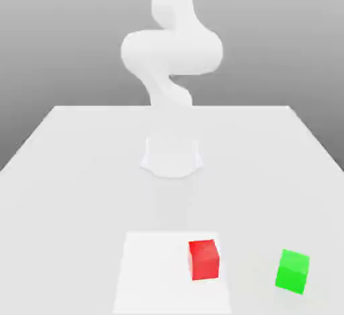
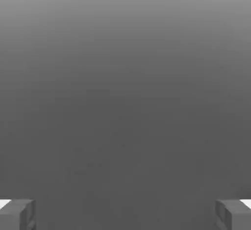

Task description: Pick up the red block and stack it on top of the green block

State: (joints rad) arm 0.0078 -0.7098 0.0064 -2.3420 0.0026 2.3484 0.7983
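The red block (image 1: 204,260) rests on the white table (image 1: 80,172) near its front edge, on a paler square patch. To the exterior view's right of it, a short gap away, sits the green block (image 1: 293,271), also flat on the table. The white arm (image 1: 172,52) rises from its base behind the blocks, well back from them. In the hand view my gripper (image 2: 125,215) is open: its two grey fingertips (image 2: 17,214) stand far apart with nothing between them, in front of a plain grey background.
The arm's round base (image 1: 172,156) stands at the middle of the table. A paler square patch (image 1: 151,270) lies on the table's front part under the red block. The table's side edges run off toward the exterior view's left and right.
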